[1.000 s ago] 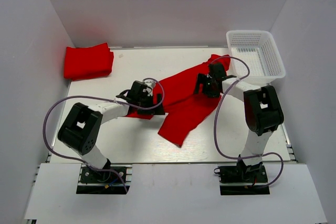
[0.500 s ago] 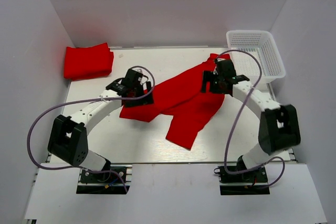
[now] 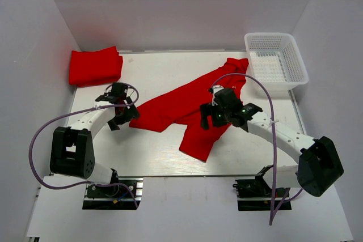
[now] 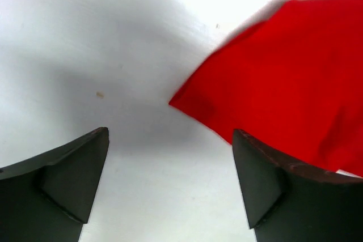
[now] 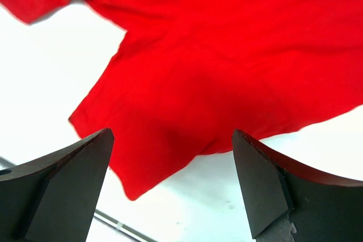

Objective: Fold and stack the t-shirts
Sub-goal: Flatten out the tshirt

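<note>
A loose red t-shirt (image 3: 190, 106) lies spread diagonally across the middle of the table, crumpled, its far end near the basket. A folded red t-shirt (image 3: 95, 66) lies at the far left corner. My left gripper (image 3: 121, 118) is open and empty, just left of the loose shirt's left corner (image 4: 272, 83), over bare table. My right gripper (image 3: 209, 118) is open and empty, above the shirt's lower right part (image 5: 227, 66), not touching it.
A white mesh basket (image 3: 276, 62) stands at the far right corner. The table (image 3: 142, 151) is white, with white walls on three sides. The table's near edge shows in the right wrist view (image 5: 108, 219).
Both grippers have let go of the shirt. The left gripper moved left off the cloth. The right gripper swung from the shirt's far end toward the near middle. The shirt lies flatter.
</note>
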`<state>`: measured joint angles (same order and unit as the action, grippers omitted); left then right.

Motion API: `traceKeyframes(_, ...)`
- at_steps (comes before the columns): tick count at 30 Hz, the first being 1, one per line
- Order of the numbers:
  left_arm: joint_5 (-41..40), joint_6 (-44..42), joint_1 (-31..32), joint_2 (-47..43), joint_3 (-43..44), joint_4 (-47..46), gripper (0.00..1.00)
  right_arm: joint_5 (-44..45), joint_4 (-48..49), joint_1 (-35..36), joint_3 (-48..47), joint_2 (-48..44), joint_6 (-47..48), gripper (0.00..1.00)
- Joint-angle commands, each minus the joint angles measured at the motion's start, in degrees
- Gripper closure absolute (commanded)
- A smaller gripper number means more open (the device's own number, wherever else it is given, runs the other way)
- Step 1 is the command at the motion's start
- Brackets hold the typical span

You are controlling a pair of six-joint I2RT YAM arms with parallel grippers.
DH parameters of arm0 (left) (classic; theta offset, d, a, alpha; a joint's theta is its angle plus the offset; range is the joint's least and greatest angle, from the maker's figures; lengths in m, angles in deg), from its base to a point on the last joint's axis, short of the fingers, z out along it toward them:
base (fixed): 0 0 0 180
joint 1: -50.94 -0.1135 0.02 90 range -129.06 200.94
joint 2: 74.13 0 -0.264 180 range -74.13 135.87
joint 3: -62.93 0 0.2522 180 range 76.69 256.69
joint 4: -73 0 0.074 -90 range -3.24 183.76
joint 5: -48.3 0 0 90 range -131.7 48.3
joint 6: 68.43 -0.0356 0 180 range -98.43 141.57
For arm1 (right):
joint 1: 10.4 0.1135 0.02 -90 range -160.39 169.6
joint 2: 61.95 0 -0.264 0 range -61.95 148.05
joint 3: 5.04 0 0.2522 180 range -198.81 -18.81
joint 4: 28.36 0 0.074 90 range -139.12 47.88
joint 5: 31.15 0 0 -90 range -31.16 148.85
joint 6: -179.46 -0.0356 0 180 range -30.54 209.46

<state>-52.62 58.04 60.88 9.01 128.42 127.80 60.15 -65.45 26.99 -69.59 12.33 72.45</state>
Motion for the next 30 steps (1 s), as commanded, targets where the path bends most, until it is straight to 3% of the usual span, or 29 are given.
traceKeyframes(1, 3.9, 0.0, -1.5, 0.2, -2.2, -7.2, 0.05, 1.7, -1.3, 2.9, 0.3, -1.8, -2.1, 0.10)
traceKeyframes(4, 6.6, -0.9, -2.0, 1.5, -4.0, -11.5, 0.18, 2.4, -1.5, 4.0, 0.5, -2.3, -3.1, 0.10)
traceKeyframes(9, 6.0, -3.0, -0.8, 2.0, -6.2, -14.5, 0.25, 4.2, -3.3, 5.3, 0.8, -2.6, -4.6, 0.10)
traceKeyframes(11, 6.0, -3.0, -0.8, 2.0, -7.5, -15.0, 0.35, 4.8, -3.6, 5.9, 1.0, -2.6, -5.0, 0.10)
traceKeyframes(13, 6.0, -3.0, -0.8, 3.3, -8.4, -16.6, 0.37, 5.3, -4.1, 6.6, 1.1, -3.3, -5.5, 0.10)
traceKeyframes(17, 8.0, -3.7, -0.3, 6.1, -9.8, -20.5, 0.52, 6.2, -4.9, 7.8, 1.7, -3.8, -5.5, 0.10)
traceKeyframes(19, 9.6, -4.2, -0.3, 7.2, -10.3, -21.1, 0.67, 6.7, -6.1, 8.6, 1.7, -3.8, -5.2, 0.10)
traceKeyframes(22, 10.7, -5.4, -0.3, 8.5, -10.3, -22.6, 1.00, 6.7, -7.5, 9.9, 2.4, -3.9, -2.5, 0.10)
traceKeyframes(30, 11.8, -7.6, -0.3, 4.9, -11.6, -23.3, 1.00, 7.4, -11.8, 18.1, 1.1, 2.4, -3.7, 0.10)
